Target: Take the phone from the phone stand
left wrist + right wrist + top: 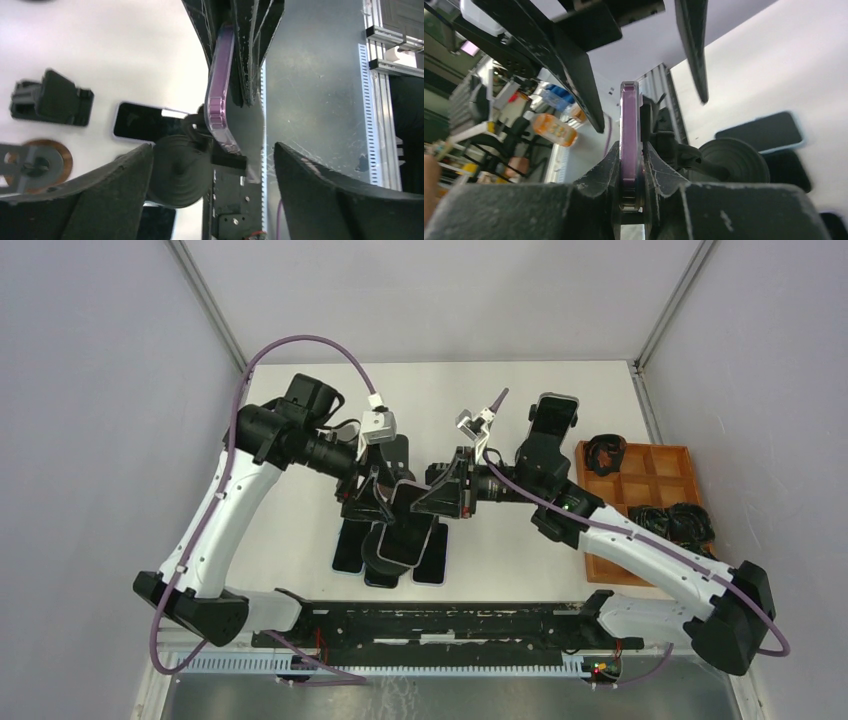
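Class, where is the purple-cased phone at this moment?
In the top view the phone is mid-table by the stand, between the left gripper and the right gripper, which is shut on its edge.

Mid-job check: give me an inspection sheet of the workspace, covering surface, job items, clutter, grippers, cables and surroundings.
Surface: white table, no spills seen.
Job's things: phone in a purple case, upright and edge-on at the phone stand; cannot tell whether it has left the cradle.
Clutter: loose phones lying flat under the arms; wooden tray on the right holding black items.
Grippers: right gripper shut on the phone; left gripper open, its fingers either side of the stand.
Cables: purple cable arcs over the left arm; no snag seen.
Surroundings: grey walls on three sides.
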Tool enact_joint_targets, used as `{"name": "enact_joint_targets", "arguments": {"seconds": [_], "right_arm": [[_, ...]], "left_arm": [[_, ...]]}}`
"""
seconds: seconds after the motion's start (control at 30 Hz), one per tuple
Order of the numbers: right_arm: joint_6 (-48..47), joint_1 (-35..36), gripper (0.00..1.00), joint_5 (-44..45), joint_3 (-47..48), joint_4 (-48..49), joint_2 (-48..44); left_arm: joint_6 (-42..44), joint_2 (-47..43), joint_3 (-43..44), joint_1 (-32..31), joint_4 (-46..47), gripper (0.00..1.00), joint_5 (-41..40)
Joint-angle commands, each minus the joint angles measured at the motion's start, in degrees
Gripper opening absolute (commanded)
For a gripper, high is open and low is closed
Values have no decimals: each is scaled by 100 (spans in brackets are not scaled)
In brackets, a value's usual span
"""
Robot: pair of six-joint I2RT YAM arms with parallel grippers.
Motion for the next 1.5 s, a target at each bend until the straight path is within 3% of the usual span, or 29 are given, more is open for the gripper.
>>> {"name": "enact_joint_targets", "arguments": {"seconds": [0.0, 0.13, 0.23, 0.5, 0.67, 0.77, 1.03, 1.17, 1.37, 1.47], "right_arm": [[1296, 107, 0, 304, -13, 410, -729], [1571, 108, 0, 274, 207, -23, -932], [990, 107, 0, 10, 1089, -1122, -724], [563, 113, 0, -835, 3504, -2741, 168], [999, 116, 0, -1035, 3289, -1906, 54], [1232, 117, 0, -1007, 2746, -1113, -171], [1785, 119, 0, -972, 2218, 329, -160], [1463, 114, 0, -917, 2547, -81, -30], [1005, 123, 0, -939, 3018, -952, 131], [978, 113, 0, -906, 2903, -1132, 24]], "left_arm": [[235, -366, -135, 48, 450, 100, 898], [-430, -1038, -780, 51, 1369, 100, 1407], [-776, -1538, -1185, 49, 1937, 100, 1274], [-1221, -2448, -1969, 51, 2612, 100, 986], [-1800, -2719, -2490, 47, 3799, 100, 687], [-2365, -2665, -2645, 51, 4516, 100, 1078], [-3074, -2360, -2790, -59, 5420, 96, 1307], [-2861, -2380, -2655, -125, 5114, 97, 1596], [278, -2100, -1549, -116, 1798, 100, 1296], [934, -2107, -1430, -116, 1199, 100, 793]]}}
